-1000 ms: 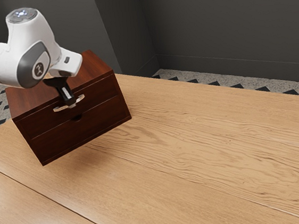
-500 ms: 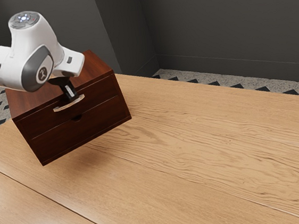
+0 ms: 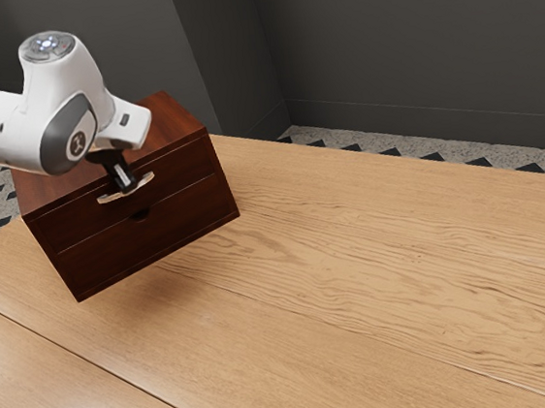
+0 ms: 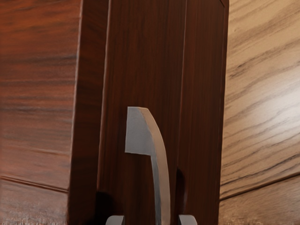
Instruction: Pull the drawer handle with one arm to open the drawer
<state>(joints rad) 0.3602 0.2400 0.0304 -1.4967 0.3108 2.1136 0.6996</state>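
A dark wooden drawer box stands at the back of the table on the exterior view's left, with two drawer fronts. The upper front carries a pale curved handle. My black gripper comes down from the white hand right at that handle. In the wrist view the handle rises edge-on from between my two fingertips, with a gap on each side, so the gripper is open around it. The upper drawer front sits flush with the box.
The light wooden table stretches wide toward the exterior view's right and front. A dark wall and patterned floor lie behind the table's far edge.
My hand has dipped a little and drifted slightly along the handle and back. The drawer front and box stand where they were.
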